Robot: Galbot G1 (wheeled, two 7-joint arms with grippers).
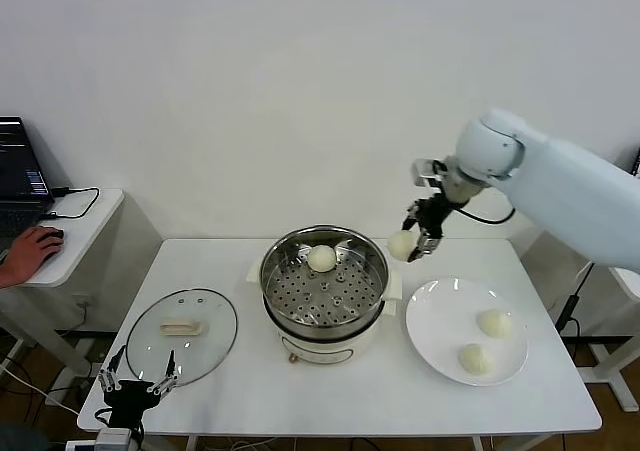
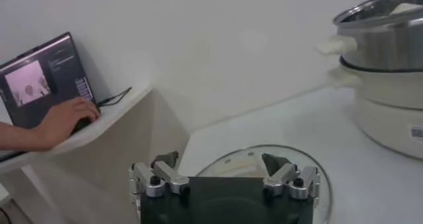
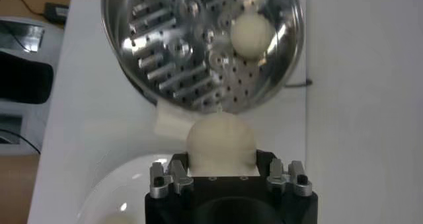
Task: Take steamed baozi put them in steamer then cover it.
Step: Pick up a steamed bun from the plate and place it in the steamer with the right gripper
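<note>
My right claw (image 1: pixel 414 243) grips a baozi (image 1: pixel 401 244) beside the steamer (image 1: pixel 324 291); my left claw (image 1: pixel 137 383) hangs released by the worktop (image 1: pixel 300 391) edge.

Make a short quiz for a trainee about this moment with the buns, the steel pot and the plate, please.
1. How many small round cream-white buns lie on the flat white round plate?
2. True or false: the round clear glass lid covers the round shiny stainless-steel steamer pot.
3. What does the right gripper hold? A) a bun B) the lid C) nothing

Key:
1. Two: one and another.
2. False; the lid lies on the white table near the open left gripper, and the pot is open with one bun on its tray.
3. A; the held bun hangs beside the pot's rim.
</note>
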